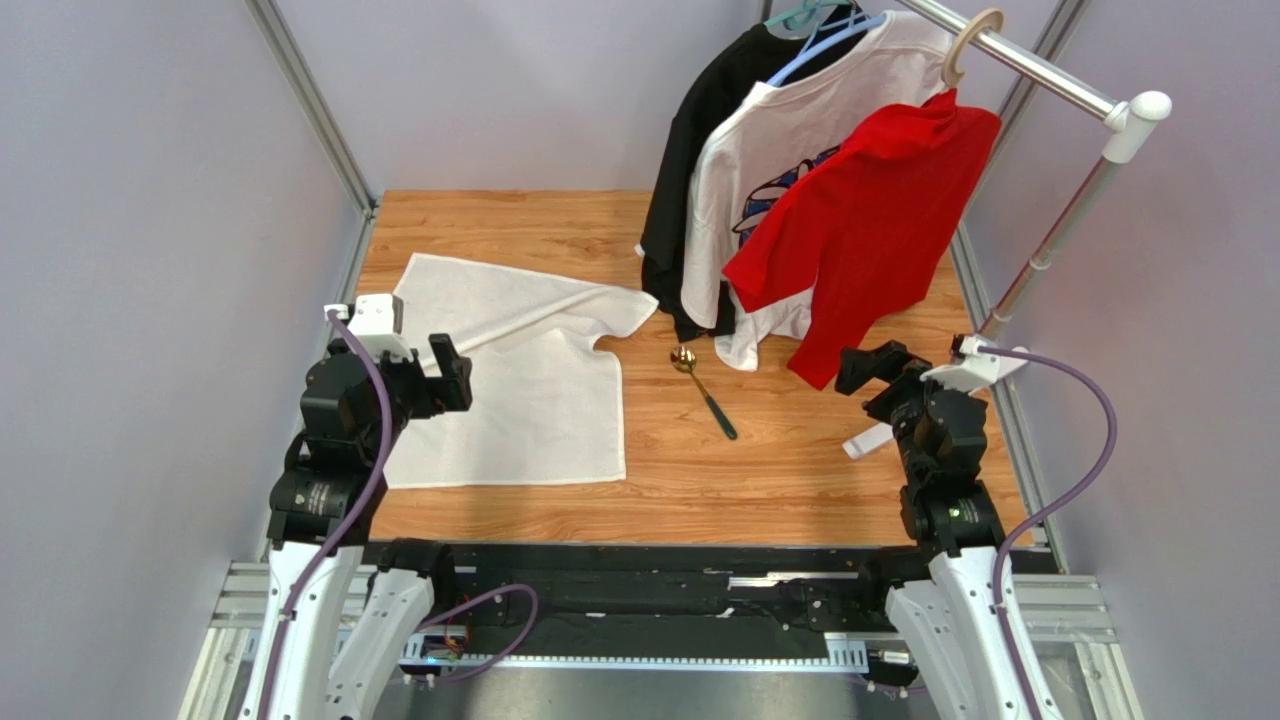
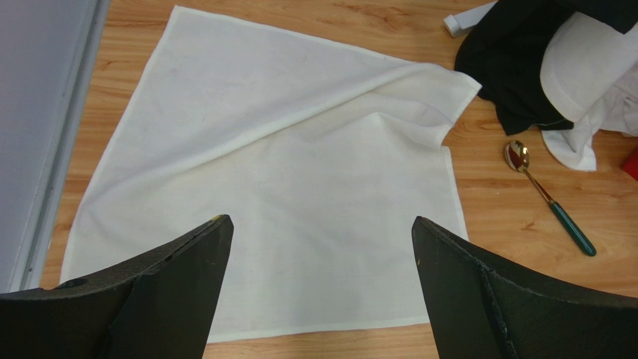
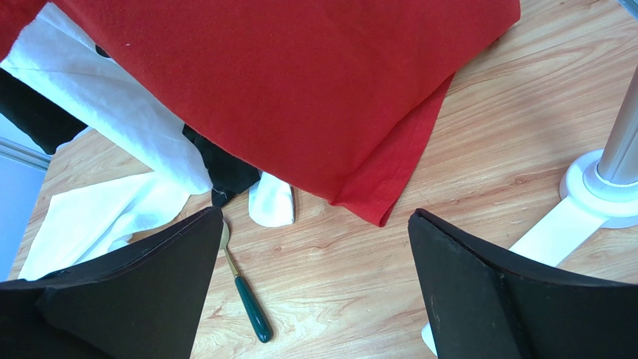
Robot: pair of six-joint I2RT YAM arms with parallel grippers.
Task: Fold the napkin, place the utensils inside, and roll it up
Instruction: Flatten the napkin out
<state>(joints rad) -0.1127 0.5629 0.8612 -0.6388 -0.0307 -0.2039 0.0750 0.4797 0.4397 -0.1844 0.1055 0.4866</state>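
Tabletop (image 1: 781, 480), spoon (image 1: 703, 393) diagonal, bowl farthest, left end effector (image 2: 320, 221) spread, right end effector (image 3: 314, 213) spread

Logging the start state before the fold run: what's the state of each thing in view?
napkin: spread on table, unfolded, far right corner rumpled
spoon: lying right of napkin, apart from it
left gripper: jaws open, empty, above napkin
right gripper: jaws open, empty
shirts: hanging on rack
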